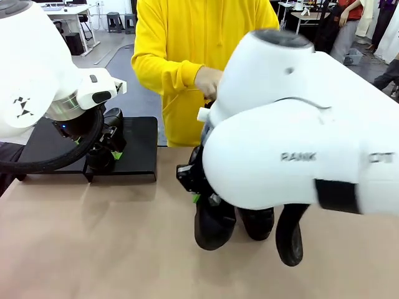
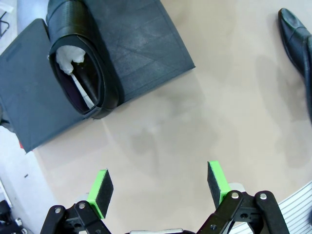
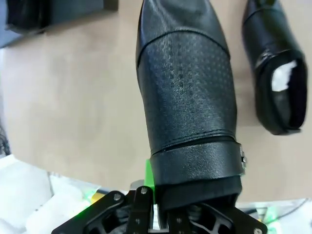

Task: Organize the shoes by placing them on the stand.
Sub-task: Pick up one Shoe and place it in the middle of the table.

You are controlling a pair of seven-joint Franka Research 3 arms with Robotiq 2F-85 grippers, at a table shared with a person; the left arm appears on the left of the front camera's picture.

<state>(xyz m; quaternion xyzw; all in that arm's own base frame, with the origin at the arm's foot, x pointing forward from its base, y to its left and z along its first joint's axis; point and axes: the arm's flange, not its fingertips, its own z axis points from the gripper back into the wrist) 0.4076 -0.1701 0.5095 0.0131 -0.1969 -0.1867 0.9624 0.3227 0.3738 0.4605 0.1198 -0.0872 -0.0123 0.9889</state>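
Left tool spread near the stand bearing 1 shoe, the right tool pinches another shoe by its top rim over the counter, where a thin grip on glossy leather could slip mid-carry.

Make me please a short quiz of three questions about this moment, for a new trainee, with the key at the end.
1. True or false: the left gripper is shut on a shoe.
2. Choose one: what does the right gripper hold? A) a black shoe B) a brush C) nothing
3. Fill in: in the left wrist view, the shoe with white paper inside lies on the ____.

Key:
1. False: its jaws stand open, with nothing between them.
2. A
3. stand
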